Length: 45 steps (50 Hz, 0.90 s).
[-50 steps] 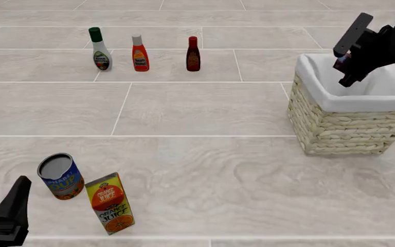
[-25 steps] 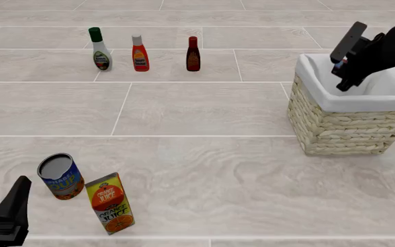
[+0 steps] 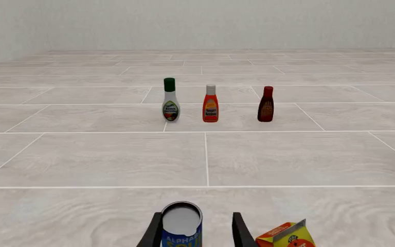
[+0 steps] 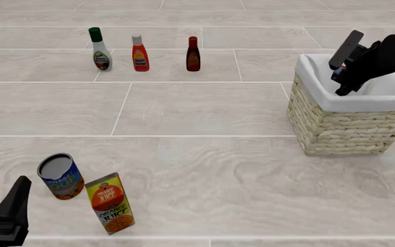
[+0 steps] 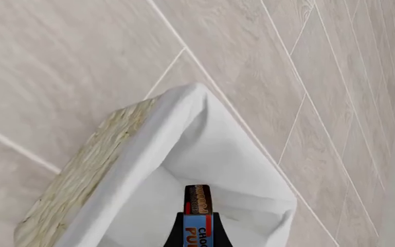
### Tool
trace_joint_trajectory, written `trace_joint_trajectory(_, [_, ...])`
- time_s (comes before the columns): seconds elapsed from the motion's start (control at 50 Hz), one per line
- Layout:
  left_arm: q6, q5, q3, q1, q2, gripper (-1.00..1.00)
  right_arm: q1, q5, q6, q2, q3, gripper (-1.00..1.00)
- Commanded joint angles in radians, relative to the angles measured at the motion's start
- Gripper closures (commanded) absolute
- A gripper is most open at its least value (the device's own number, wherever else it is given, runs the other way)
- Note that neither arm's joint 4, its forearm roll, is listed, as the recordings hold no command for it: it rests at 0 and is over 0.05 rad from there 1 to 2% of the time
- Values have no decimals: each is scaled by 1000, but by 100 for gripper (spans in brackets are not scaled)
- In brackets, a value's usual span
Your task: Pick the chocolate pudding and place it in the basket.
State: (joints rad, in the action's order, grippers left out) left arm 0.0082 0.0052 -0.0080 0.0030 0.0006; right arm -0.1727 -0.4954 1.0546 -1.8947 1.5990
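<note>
Surface: pale tiled tabletop (image 4: 204, 108) (thin white grout lines).
Basket (image 4: 345, 126): right side.
Three bottles (image 4: 140, 52): far left of the basket, in a row.
Can (image 4: 60, 176), juice carton (image 4: 110, 203): near left, just beside each other.

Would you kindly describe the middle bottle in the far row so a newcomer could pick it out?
Start from the pale woven wicker basket at the right, then look across to the far left, where three small bottles stand in a row. The middle one is the orange-red bottle with a white cap, between a white bottle with a green cap and a dark red-brown bottle.
</note>
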Motion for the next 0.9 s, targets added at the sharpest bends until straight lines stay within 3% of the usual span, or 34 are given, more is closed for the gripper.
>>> trace_joint_trajectory(0.02, [-2, 0, 1, 0, 1, -100, -12, 19, -9, -22, 0, 100])
trace_joint_trajectory(0.5, [-2, 0, 1, 1, 1, -100, -20, 26, -6, -29, 13, 100])
trace_joint_trajectory(0.52, [-2, 0, 1, 1, 1, -100, -19, 27, -7, -27, 11, -100])
trace_joint_trajectory(0.9, [-2, 0, 1, 1, 1, -100, -21, 32, -10, -27, 9, -100])
